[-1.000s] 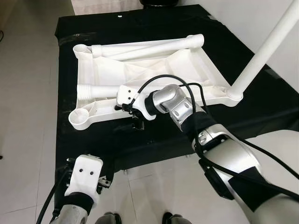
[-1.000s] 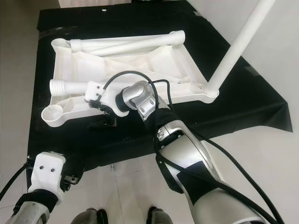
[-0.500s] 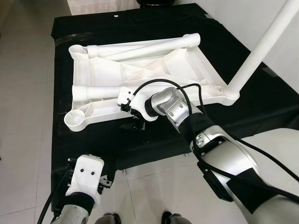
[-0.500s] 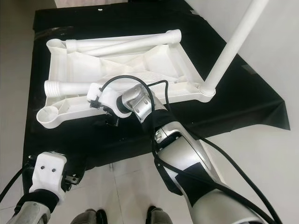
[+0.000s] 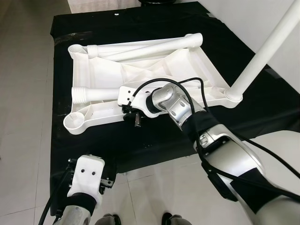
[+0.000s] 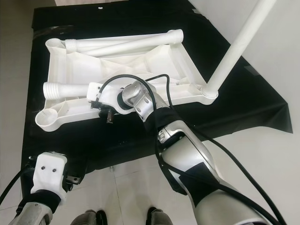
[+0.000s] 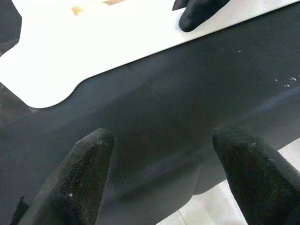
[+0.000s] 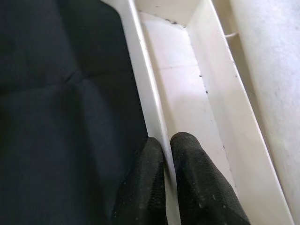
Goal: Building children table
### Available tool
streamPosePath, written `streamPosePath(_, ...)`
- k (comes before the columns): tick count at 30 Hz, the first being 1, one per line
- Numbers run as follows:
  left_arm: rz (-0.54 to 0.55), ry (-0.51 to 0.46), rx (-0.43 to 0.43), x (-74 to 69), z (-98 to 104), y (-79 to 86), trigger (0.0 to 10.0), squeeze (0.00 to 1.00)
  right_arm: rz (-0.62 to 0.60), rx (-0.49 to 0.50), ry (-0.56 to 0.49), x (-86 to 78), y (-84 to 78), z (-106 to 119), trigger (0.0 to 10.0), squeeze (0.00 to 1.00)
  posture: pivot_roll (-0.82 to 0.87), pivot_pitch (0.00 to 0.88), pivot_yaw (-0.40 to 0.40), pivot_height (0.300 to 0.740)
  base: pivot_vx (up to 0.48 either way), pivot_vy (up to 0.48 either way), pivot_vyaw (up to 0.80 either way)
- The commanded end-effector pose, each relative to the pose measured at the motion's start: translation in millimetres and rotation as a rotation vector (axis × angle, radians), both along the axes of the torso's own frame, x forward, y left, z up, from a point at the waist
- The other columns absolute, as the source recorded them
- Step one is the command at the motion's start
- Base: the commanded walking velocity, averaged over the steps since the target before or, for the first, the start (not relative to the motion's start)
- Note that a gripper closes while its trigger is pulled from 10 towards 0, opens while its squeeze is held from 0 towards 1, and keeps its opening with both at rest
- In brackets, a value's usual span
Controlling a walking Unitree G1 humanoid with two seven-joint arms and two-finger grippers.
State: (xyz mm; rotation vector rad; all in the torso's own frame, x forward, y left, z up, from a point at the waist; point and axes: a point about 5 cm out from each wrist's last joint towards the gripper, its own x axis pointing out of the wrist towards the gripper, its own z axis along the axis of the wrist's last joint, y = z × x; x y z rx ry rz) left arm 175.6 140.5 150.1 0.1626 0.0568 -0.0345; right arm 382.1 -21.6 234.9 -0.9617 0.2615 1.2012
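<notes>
A white plastic table top (image 5: 140,75) lies upside down on a black cloth. One white leg (image 5: 265,54) stands upright in its right near corner socket. Three loose legs lie inside it, two along the far rim (image 5: 145,47) and one by the left near side (image 5: 96,93). The left near socket (image 5: 75,123) is empty. My right gripper (image 5: 135,116) is shut on the table top's thin near rim (image 8: 150,108), one finger on each side. Low by the cloth's near edge hangs my left gripper (image 7: 159,168), open over black cloth.
The black cloth (image 5: 93,145) covers a low platform on a pale tiled floor (image 5: 154,192). A white wall (image 5: 243,23) stands close on the right. My right arm's cable (image 5: 161,82) loops over the table top's near part.
My right gripper's fingers have moved from the cloth just in front of the rim onto the rim itself. The camera has shifted slightly. The left arm has stayed put.
</notes>
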Motion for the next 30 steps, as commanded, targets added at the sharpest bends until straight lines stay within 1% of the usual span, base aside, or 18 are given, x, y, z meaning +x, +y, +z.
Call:
streamPosePath(1, 0.011, 0.025, 0.001, -2.3, -3.3, 0.4, 10.0, 0.0, -0.003, -0.055, 0.028, 0.7, -12.2, -11.5, 0.0, 0.0, 0.05, 0.231, -0.087, 0.74, 0.0, 0.0, 0.0)
streamPosePath(3, 0.012, 0.025, 0.0, -2.4, -3.3, 0.5, 10.0, 0.0, -0.008, -0.078, 0.014, 3.5, -21.8, -8.0, 0.0, 0.0, 0.05, 0.231, -0.087, 0.74, 0.0, 0.0, 0.0)
streamPosePath(6, 0.012, 0.025, 0.0, -2.3, -3.3, 0.4, 10.0, 0.0, -0.017, -0.088, 0.004, 5.2, -26.9, -5.9, 0.0, 0.0, 0.05, 0.231, -0.087, 0.74, 0.0, 0.0, 0.0)
streamPosePath(7, 0.014, 0.025, 0.0, -2.4, -3.3, 0.6, 10.0, 0.0, -0.029, -0.121, -0.01, 8.3, -40.5, -1.8, 0.0, 0.0, 0.05, 0.234, -0.088, 0.74, 0.0, 0.0, 0.0)
streamPosePath(8, 0.015, 0.026, 0.0, -2.5, -3.4, 0.7, 10.0, 0.0, -0.038, -0.145, -0.019, 10.2, -50.1, 1.2, 0.0, 0.0, 0.05, 0.234, -0.088, 0.74, 0.0, 0.0, 0.0)
streamPosePath(9, 0.015, 0.026, 0.0, -2.5, -3.4, 0.7, 10.0, 0.0, -0.038, -0.145, -0.019, 10.2, -50.1, 1.2, 0.0, 0.0, 0.05, 0.234, -0.088, 0.74, 0.0, 0.0, 0.0)
streamPosePath(10, 0.016, 0.026, 0.0, -2.6, -3.4, 0.7, 10.0, 0.0, -0.042, -0.161, -0.025, 11.3, -56.7, 3.2, 0.0, 0.0, 0.05, 0.234, -0.088, 0.74, 0.0, 0.0, 0.0)
streamPosePath(11, 0.017, 0.026, 0.0, -2.6, -3.4, 1.2, 10.0, 0.0, -0.059, -0.189, -0.037, 13.5, -67.7, 6.2, 0.0, 0.0, 0.05, 0.236, -0.083, 0.74, 0.0, 0.0, 0.0)
streamPosePath(12, 0.017, 0.026, 0.0, -2.6, -3.4, 1.2, 10.0, 0.0, -0.059, -0.189, -0.037, 13.5, -67.7, 6.2, 0.0, 0.0, 0.05, 0.236, -0.083, 0.74, 0.0, 0.0, 0.0)
streamPosePath(14, 0.017, 0.027, 0.002, -2.4, -3.5, 2.2, 10.0, 0.0, -0.1, -0.216, -0.058, 17.0, -83.7, 11.4, 0.0, 0.0, 0.06, 0.237, -0.077, 0.74, 0.0, 0.0, 0.0)
streamPosePath(15, 0.017, 0.028, 0.003, -2.4, -3.6, 2.7, 10.0, 0.0, -0.117, -0.222, -0.065, 18.2, -89.1, 13.3, 0.0, 0.0, 0.06, 0.237, -0.075, 0.74, 0.0, 0.0, 0.0)
streamPosePath(16, 0.017, 0.028, 0.003, -2.4, -3.6, 2.7, 10.0, 0.0, -0.117, -0.222, -0.065, 18.2, -89.1, 13.3, 0.0, 0.0, 0.06, 0.237, -0.075, 0.74, 0.0, 0.0, 0.0)
streamPosePath(17, 0.015, 0.029, 0.006, -2.4, -3.7, 3.0, 10.0, 0.0, -0.148, -0.227, -0.08, 20.1, -97.1, 15.5, 0.0, 0.0, 0.06, 0.236, -0.073, 0.74, 0.0, 0.0, 0.0)
streamPosePath(22, 0.015, 0.03, 0.01, -2.3, -3.7, 3.3, 10.0, 0.0, -0.196, -0.242, -0.107, 22.9, -106.4, 16.4, 0.0, 0.0, 0.06, 0.235, -0.072, 0.74, 0.0, 0.0, 0.0)
streamPosePath(24, 0.016, 0.029, 0.012, -2.2, -3.5, 3.6, 10.0, 0.0, -0.229, -0.268, -0.137, 24.9, -113.4, 17.3, 0.0, 0.0, 0.07, 0.235, -0.071, 0.74, 0.0, 0.0, 0.0)
streamPosePath(27, 0.016, 0.029, 0.013, -2.3, -3.4, 3.7, 10.0, 0.0, -0.234, -0.27, -0.138, 25.1, -116.3, 18.2, 0.0, 0.0, 0.07, 0.236, -0.072, 0.74, 0.0, 0.0, 0.0)
streamPosePath(28, 0.015, 0.029, 0.014, -2.4, -3.4, 3.9, 10.0, 0.0, -0.224, -0.276, -0.129, 24.3, -121.1, 19.5, 0.0, 0.0, 0.07, 0.236, -0.072, 0.74, 0.0, 0.0, 0.0)
streamPosePath(30, 0.015, 0.03, 0.014, -2.4, -3.3, 4.0, 10.0, 0.0, -0.219, -0.282, -0.127, 24.0, -122.9, 19.9, 0.0, 0.0, 0.07, 0.236, -0.072, 0.74, 0.0, 0.0, 0.0)
